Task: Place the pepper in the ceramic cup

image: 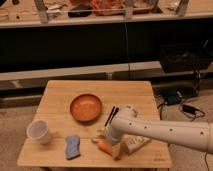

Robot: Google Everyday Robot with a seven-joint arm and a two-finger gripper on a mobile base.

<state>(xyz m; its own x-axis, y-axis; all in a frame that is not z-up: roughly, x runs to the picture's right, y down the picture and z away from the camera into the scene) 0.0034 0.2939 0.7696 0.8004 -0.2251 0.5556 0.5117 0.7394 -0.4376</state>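
Hovering over wooden table (60, 95), claw (111, 116) seemingly near pepper (104, 147)

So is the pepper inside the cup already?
No, the pepper lies on the table near the open pincer beside the bowl, far from the cup.

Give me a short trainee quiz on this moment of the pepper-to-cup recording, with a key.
1. True or false: the pepper already lies inside the ceramic cup.
2. The gripper hovers just right of the orange bowl, close to the pepper. Its fingers are: A open, holding nothing; B shut on the pepper; C shut on the cup.
3. What lies on the table between the cup and the pepper?
Key: 1 false, the pepper lies on the table near its front edge, far from the cup; 2 A; 3 the blue sponge.
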